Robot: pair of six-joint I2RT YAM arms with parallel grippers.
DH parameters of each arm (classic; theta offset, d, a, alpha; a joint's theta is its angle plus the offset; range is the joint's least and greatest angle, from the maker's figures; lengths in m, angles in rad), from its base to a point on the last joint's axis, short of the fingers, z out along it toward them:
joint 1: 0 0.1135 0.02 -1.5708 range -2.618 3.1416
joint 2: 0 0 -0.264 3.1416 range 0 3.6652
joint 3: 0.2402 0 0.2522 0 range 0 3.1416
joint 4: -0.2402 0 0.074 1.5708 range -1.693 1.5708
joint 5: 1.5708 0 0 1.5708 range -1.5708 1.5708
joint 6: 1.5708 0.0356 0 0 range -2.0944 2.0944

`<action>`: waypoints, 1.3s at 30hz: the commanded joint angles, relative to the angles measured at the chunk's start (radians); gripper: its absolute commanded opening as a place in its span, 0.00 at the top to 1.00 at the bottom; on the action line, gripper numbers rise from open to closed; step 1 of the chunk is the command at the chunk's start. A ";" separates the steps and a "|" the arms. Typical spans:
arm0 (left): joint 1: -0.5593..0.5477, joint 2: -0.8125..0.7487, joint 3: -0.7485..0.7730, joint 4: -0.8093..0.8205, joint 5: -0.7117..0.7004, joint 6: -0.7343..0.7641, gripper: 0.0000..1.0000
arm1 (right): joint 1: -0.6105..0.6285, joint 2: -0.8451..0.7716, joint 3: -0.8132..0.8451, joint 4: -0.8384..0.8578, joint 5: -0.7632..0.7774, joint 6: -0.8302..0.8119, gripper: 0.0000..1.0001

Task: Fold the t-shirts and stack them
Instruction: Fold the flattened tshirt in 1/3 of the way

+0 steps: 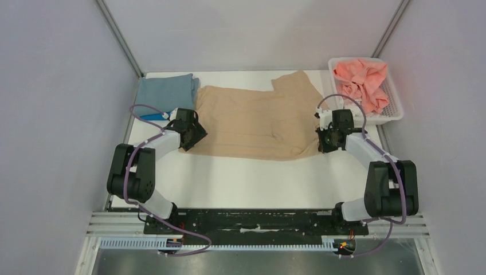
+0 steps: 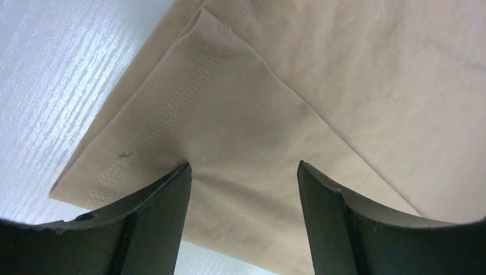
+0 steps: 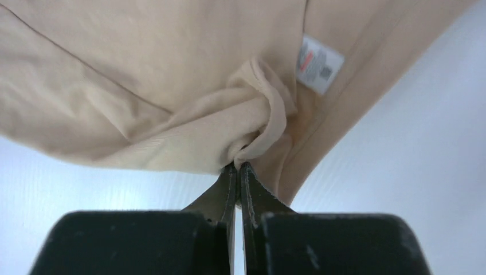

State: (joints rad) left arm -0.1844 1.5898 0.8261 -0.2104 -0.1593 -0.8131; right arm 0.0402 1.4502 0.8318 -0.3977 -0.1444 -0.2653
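Tan t-shirt point(image 1: 252, 120) is partly folded on the table point(image 1: 258, 183). Right pincer point(image 3: 238, 166) is clamped on a bunched fold at its 4 o'clock edge, probably to lift that side. Left pincer point(image 2: 243, 169) is held apart over the 8 o'clock hem corner, judged ready for a matching grasp.

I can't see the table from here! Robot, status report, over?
Left hand open over hem corner of tan shirt. Right hand shut, pinching a bunch of it near the label. Nothing on top of the shirt.
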 commanded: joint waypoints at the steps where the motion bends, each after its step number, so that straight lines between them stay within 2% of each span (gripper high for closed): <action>1: 0.010 0.049 -0.030 -0.093 -0.042 0.038 0.25 | -0.116 -0.100 -0.108 -0.064 -0.128 0.100 1.00; 4: 0.009 0.051 -0.028 -0.098 -0.042 0.038 0.25 | -0.214 -0.146 -0.163 -0.049 -0.213 0.121 1.00; 8: 0.010 0.055 -0.024 -0.102 -0.042 0.038 0.25 | -0.316 -0.161 -0.179 -0.072 -0.146 0.125 1.00; 11: 0.010 0.055 -0.024 -0.103 -0.044 0.037 0.25 | -0.343 -0.149 -0.177 -0.055 -0.194 0.113 1.00; 13: 0.010 0.059 -0.019 -0.110 -0.045 0.038 0.26 | -0.352 -0.143 -0.168 -0.069 -0.168 0.099 1.00; 15: 0.009 0.064 -0.015 -0.113 -0.046 0.037 0.27 | -0.366 -0.142 -0.162 -0.098 -0.051 0.108 0.86; 19: 0.010 0.063 -0.016 -0.117 -0.047 0.037 0.27 | -0.378 -0.169 -0.134 -0.137 0.239 0.158 0.80; 21: 0.010 0.062 -0.016 -0.117 -0.045 0.037 0.27 | -0.380 -0.203 -0.130 -0.139 0.349 0.191 0.69; 22: 0.009 0.060 -0.016 -0.117 -0.043 0.037 0.27 | -0.380 -0.223 -0.128 -0.139 0.363 0.197 0.58; 23: 0.010 0.057 -0.018 -0.117 -0.041 0.036 0.27 | -0.379 -0.242 -0.128 -0.136 0.351 0.202 0.50; 25: 0.009 0.047 -0.022 -0.115 -0.032 0.034 0.27 | -0.379 -0.314 -0.133 -0.110 0.260 0.205 0.42; 28: 0.008 0.027 -0.039 -0.089 0.006 0.034 0.27 | -0.377 -0.438 -0.177 -0.014 0.022 0.218 0.17; 29: 0.008 0.021 -0.042 -0.084 0.017 0.034 0.26 | -0.366 -0.473 -0.195 0.030 -0.066 0.225 0.03; 31: 0.008 0.018 -0.045 -0.078 0.032 0.034 0.26 | -0.307 -0.503 -0.209 0.063 -0.148 0.233 0.02; 33: 0.008 0.017 -0.047 -0.077 0.039 0.034 0.27 | -0.196 -0.492 -0.206 0.076 -0.146 0.255 0.02; 36: 0.008 0.019 -0.045 -0.071 0.053 0.034 0.27 | 0.017 -0.411 -0.194 0.129 -0.120 0.318 0.02; 39: 0.008 0.015 -0.050 -0.068 0.054 0.032 0.26 | 0.128 -0.308 -0.189 0.197 -0.079 0.383 0.02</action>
State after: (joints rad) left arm -0.1802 1.5867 0.8234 -0.2092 -0.1425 -0.8127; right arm 0.0433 1.0348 0.6399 -0.3080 -0.2146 0.0151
